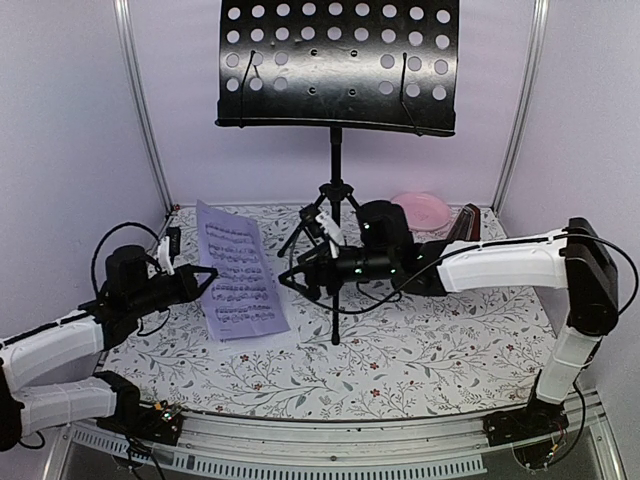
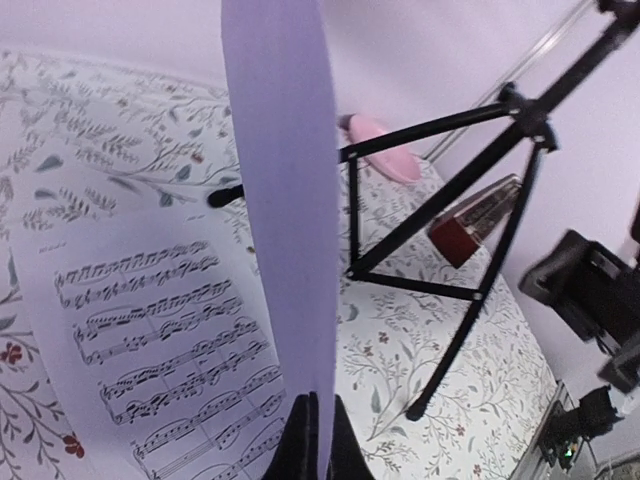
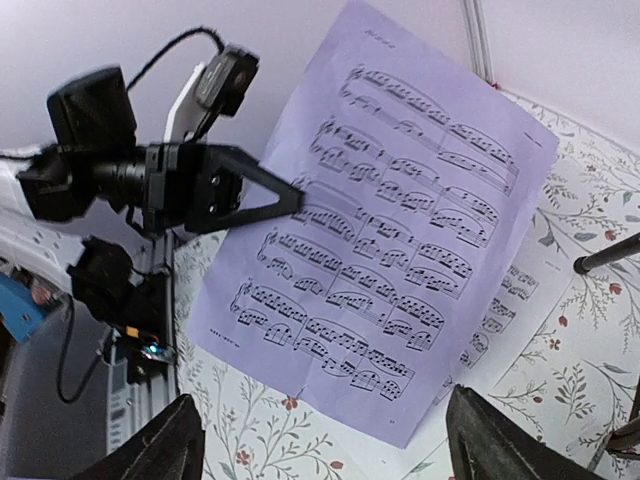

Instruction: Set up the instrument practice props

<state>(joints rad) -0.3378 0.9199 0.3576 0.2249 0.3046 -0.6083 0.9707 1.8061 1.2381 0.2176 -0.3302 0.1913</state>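
The white sheet-music page (image 3: 400, 230) stands lifted off the floral-patterned table (image 1: 420, 350), pinched at its edge by the closed left gripper (image 3: 293, 197), probably to carry it up to the black perforated-metal music stand desk (image 1: 340, 60) behind; the right gripper (image 3: 340, 450) is wide open before it, holding nothing; the second white sheet-music page (image 2: 130, 320) lies flat underneath

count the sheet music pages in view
2. The upright page is pinched by the left gripper; the flat page lies on the table below it. None shows on the stand desk.
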